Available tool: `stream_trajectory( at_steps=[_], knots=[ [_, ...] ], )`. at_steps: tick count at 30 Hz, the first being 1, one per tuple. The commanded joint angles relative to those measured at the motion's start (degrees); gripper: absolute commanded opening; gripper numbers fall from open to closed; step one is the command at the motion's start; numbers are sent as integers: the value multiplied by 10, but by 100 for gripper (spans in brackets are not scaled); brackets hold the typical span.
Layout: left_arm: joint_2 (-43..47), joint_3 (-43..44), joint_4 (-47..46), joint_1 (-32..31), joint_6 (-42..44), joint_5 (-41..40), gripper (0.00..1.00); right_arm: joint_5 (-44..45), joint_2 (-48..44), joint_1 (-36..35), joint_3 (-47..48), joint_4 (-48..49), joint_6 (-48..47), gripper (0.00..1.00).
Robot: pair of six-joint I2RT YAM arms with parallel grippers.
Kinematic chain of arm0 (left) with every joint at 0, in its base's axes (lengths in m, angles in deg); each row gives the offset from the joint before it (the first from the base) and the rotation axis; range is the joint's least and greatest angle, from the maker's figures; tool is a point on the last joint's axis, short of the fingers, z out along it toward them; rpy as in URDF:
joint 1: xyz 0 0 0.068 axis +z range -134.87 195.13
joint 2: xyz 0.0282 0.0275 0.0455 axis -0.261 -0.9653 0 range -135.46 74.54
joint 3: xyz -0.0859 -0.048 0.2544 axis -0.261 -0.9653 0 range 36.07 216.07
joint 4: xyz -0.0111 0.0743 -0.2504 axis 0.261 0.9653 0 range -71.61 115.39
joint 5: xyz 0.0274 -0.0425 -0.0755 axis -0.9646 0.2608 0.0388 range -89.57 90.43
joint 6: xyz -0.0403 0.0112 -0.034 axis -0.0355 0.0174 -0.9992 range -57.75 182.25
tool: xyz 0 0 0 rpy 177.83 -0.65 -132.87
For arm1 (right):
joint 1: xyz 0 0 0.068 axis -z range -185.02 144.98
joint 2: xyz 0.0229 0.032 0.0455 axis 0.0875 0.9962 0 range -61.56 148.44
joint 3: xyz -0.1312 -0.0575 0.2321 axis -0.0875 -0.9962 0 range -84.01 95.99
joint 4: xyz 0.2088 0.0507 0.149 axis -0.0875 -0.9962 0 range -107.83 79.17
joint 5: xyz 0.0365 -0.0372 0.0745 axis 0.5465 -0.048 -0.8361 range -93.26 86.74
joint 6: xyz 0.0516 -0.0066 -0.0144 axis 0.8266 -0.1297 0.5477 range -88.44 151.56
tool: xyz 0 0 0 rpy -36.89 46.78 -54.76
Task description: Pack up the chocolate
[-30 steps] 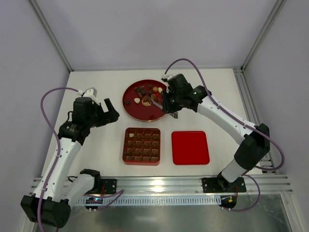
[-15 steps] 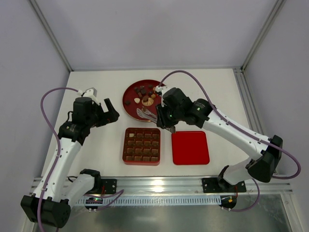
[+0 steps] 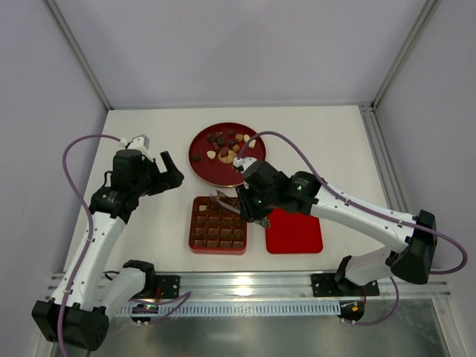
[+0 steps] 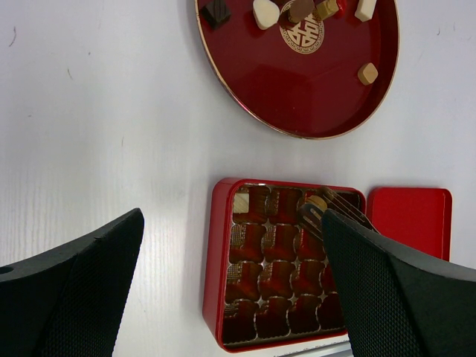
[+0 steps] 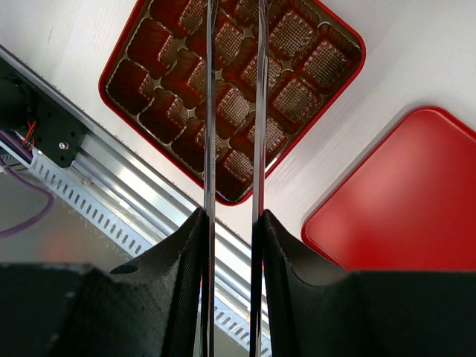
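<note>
Two thin blades of metal tongs (image 5: 209, 111) run up between the fingers of the right gripper (image 5: 232, 219), which pinch them from the outside. The top edge of the right wrist view cuts off their tips. Seen from the left wrist, the tips sit over the middle of the far edge of the red box (image 4: 213, 275), with a tan piece (image 4: 317, 202) at them. Whether that piece is gripped or resting in its compartment cannot be told. Most other compartments look dark and ridged, so filled ones are hard to tell from empty ones.

Other chocolates (image 4: 265, 13) lie loose on the far half of the round red plate (image 4: 312, 97), whose far rim is cropped in that view. The left gripper (image 3: 172, 172) hangs with its jaws spread wide and empty, left of the plate and beyond the box's far left corner. The flat lid (image 4: 409, 223) lies near the box's right edge, with a strip of table between them. White table (image 4: 97, 111) stretches open to the left of the box and plate.
</note>
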Motion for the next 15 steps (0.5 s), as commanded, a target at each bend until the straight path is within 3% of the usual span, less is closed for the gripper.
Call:
stream_trajectory(
  at_steps=[1,15],
  knots=[
    [3,1,-5,-1,9,8,100,13,-9,-11,0,30,14,35],
    [5,0,-5,0,9,7,100,18,12,-21,-9,44,17,34]
  ],
)
